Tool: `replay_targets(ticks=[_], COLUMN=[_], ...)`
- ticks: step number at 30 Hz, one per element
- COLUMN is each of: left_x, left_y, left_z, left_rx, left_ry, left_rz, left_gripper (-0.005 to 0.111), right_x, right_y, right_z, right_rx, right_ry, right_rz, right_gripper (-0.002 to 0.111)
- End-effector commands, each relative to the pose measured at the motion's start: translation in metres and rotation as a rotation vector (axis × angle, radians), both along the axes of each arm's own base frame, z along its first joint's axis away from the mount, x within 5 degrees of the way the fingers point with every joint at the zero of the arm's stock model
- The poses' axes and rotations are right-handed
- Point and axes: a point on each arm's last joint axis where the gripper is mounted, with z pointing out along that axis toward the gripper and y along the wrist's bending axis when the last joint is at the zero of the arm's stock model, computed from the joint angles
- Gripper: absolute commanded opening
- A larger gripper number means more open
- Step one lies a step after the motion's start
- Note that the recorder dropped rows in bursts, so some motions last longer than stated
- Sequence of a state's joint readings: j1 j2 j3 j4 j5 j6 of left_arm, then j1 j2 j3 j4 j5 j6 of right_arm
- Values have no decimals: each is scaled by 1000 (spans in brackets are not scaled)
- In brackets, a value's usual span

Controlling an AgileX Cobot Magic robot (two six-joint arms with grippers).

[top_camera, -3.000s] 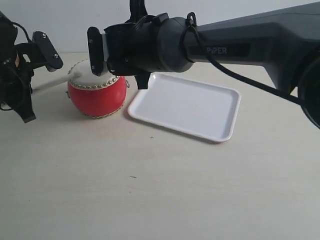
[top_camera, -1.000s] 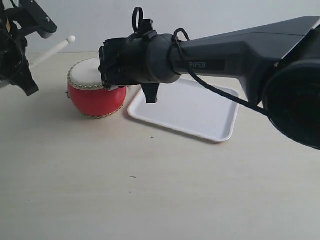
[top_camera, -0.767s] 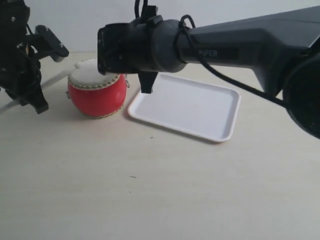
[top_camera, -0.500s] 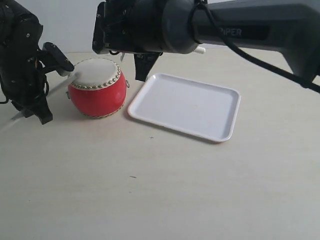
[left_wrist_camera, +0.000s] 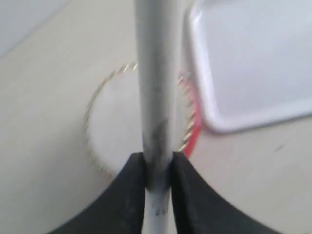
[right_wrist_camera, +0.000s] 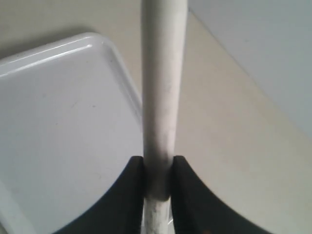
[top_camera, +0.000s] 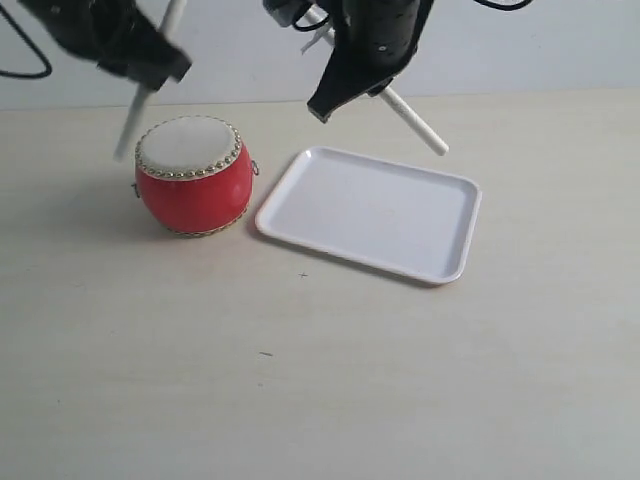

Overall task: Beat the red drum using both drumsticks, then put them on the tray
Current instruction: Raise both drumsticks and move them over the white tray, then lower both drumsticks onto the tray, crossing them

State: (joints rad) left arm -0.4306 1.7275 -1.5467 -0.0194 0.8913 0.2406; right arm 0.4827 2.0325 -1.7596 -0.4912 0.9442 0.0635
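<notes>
My right gripper (right_wrist_camera: 158, 165) is clamped on the right drumstick (right_wrist_camera: 160, 83), the two jaws pinching its shaft from either side. My left gripper (left_wrist_camera: 157, 163) is clenched the same way on the left drumstick (left_wrist_camera: 155, 83).

In the exterior view both grippers sit at the top edge of the frame. The right stick slants from top centre down toward the right, and its free end hangs over the table just beyond the far rim of the tray (top_camera: 380, 215). The tray lies below it, right of centre, so my right arm is the nearer one and that stick's long axis crosses the tray's far edge at an angle. The left stick hangs steep at the upper left, its lower end just beside the left rim of the red drum (top_camera: 193, 190). The drum stands between that stick and the tray.

Half a second ago my left arm was lower, with the left stick's tip at the drum's rim and the right arm stretched across above the drum. Now both are raised. Drum and tray have not shifted.
</notes>
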Motion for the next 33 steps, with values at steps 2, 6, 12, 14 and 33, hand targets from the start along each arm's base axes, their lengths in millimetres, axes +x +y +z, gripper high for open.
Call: replay_targets(ticks=[2,6,12,14,33], left_x=[-14,-6,20,28,47], left_y=[-44,-58,-74,-78,-105], left_z=[43,33,-15,-33,-130], left_rx=[-433,-497,-543,-546,-396], left_ry=[-71,-81,7,37,96], left_rz=[-58,-88,-10,16,-45], left_gripper=[0,0,0,0,0], right_x=[6,11,18,19,37], right_y=[-27,-45,-63,-65,-55], right_z=[3,1,-2,-6,-86], right_rx=[181,227,247,249,247], right_ry=[89,118,125,133,270], right_rz=[-59,-92,-137,-144,-138], right_gripper=[0,0,0,0,0])
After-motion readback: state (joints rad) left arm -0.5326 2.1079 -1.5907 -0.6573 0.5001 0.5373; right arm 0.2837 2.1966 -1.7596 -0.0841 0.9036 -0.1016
